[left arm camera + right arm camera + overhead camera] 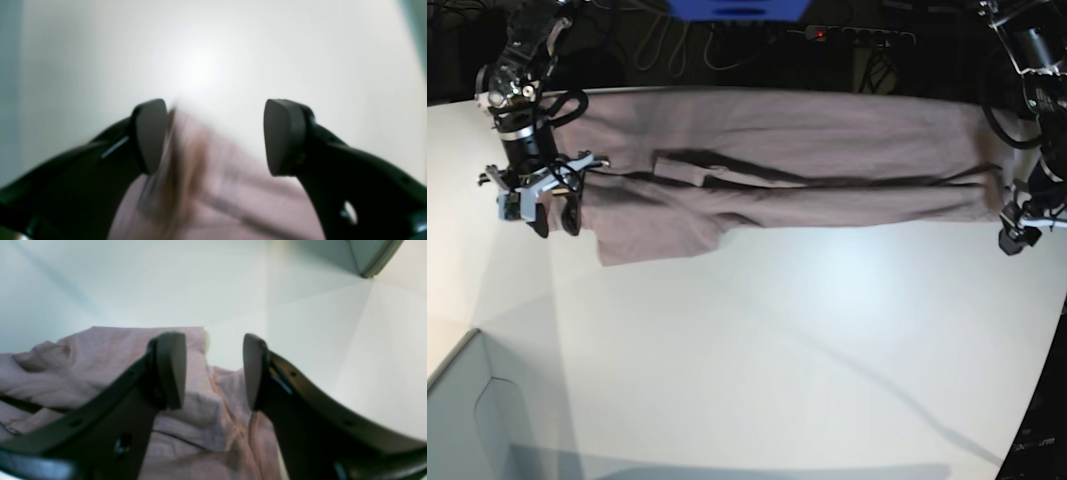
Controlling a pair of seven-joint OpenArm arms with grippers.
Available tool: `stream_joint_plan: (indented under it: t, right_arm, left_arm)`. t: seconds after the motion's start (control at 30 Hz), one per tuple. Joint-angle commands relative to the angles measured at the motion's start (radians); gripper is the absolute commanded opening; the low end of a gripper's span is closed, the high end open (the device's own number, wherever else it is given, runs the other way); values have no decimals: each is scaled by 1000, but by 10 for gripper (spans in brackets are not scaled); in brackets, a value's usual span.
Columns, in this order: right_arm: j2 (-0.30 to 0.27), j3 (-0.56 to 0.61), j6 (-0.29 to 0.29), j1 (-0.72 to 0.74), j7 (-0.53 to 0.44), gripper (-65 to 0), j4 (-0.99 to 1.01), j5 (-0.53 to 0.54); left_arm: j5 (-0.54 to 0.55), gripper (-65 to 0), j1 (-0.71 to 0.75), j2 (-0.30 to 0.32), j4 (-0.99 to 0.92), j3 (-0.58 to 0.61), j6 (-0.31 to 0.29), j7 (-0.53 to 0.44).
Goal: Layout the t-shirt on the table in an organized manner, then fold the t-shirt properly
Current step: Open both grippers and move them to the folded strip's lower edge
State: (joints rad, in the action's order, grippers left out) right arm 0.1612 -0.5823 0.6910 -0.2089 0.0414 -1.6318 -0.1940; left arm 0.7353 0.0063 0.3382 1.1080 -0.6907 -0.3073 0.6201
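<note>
Overhead base view; two close wrist views (shared t-shirt point(777, 170))

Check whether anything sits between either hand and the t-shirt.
Nothing visible does. The right hand hangs open at one end of the t-shirt, its fingers over the cloth edge. The left hand is open at the other end, cloth between its fingers. Only bare table and a grey-green box-like object at its corner lie around.
</note>
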Motion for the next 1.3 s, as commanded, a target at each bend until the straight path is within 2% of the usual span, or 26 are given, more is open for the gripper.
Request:
stream_joint_plan:
  t: [0.0,0.1,0.3,0.4,0.5,0.83,0.9,0.93,1.1,1.17,1.27]
  right_arm:
    - [-4,0,7,7,-25,-369,-17,20]
    - [-4,0,7,7,-25,-369,-17,20]
    - [-4,-5,7,7,-25,-369,-17,20]
    - [-4,-6,7,7,-25,-369,-17,20]
    - [-4,-3,7,7,-25,-369,-17,20]
    - [-4,-6,7,9,-25,-369,-17,20]
    - [-4,-5,7,9,-25,-369,-17,20]
    - [-4,-3,7,10,-25,-369,-17,20]
    - [-4,-6,7,29,-25,-369,-17,20]
    - [-4,-3,7,30,-25,-369,-17,20]
    - [-4,0,7,33,-25,-369,-17,20]
  left_arm:
    - [8,-209,-12,15,13,-4,-6,-9]
    - [-30,-209,-39,31,11,4,-5,-1]
    - [-300,-209,-116,-29,-27,-4,-5,-6]
    - [-386,-209,-141,-35,-65,-2,-6,-10]
    - [-423,-209,-173,-49,-124,-5,-6,-10]
    - [-429,-213,-180,-50,-147,-4,-6,-12]
    - [-429,-251,-180,-50,-147,-2,-6,-12]
    - [-429,-290,-180,-50,-147,-4,-6,-12]
    - [-425,-530,-180,-50,-147,-4,-6,-12]
    - [-425,-649,-180,-50,-147,-4,-6,-9]
    - [-425,-636,-180,-50,-141,-5,-6,-3]
